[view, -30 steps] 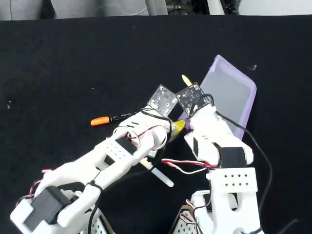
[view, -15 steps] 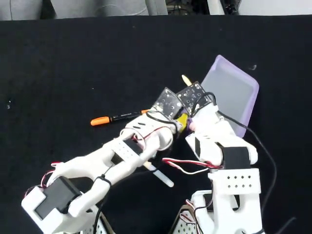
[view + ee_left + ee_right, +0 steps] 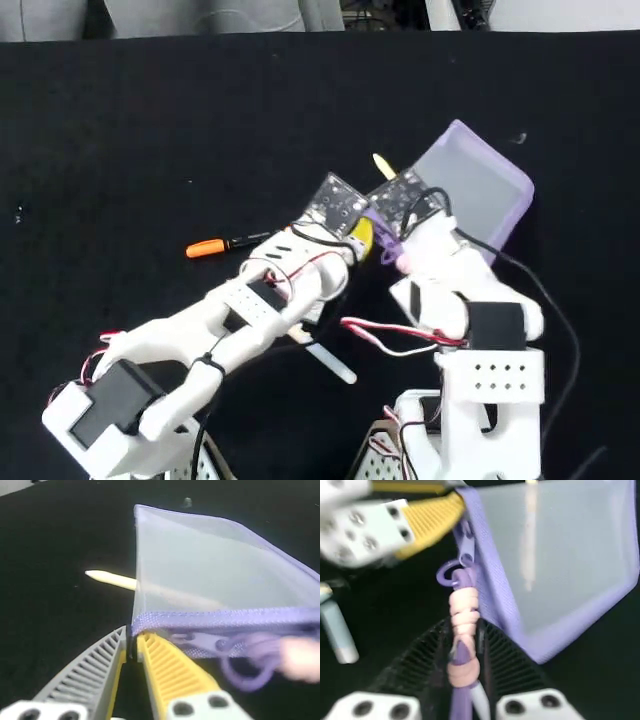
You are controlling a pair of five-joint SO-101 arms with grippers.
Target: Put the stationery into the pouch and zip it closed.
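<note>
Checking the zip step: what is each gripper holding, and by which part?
The left gripper pinches the pouch by the corner at the end of its zipper edge. The right gripper clamps the pink zipper pull along its cord.

Translucent purple pouch (image 3: 470,185), flat and rectangular, with a woven purple zipper band (image 3: 220,617) along one edge. Lies right of centre on the black table (image 3: 150,130), turned at an angle. Corner beside the slider pinched between the jaws of the left gripper (image 3: 131,639); pink cord (image 3: 464,600) on the pull's purple ring clamped in the right gripper (image 3: 463,630). Cream pencil (image 3: 383,164), tip poking past the pouch's side, seemingly under it rather than inside, body visible through the mesh. Black pen with orange cap (image 3: 228,243), flat on the table, apart from the pouch. Pale stick (image 3: 330,362), lying nearer the table's front edge.
</note>
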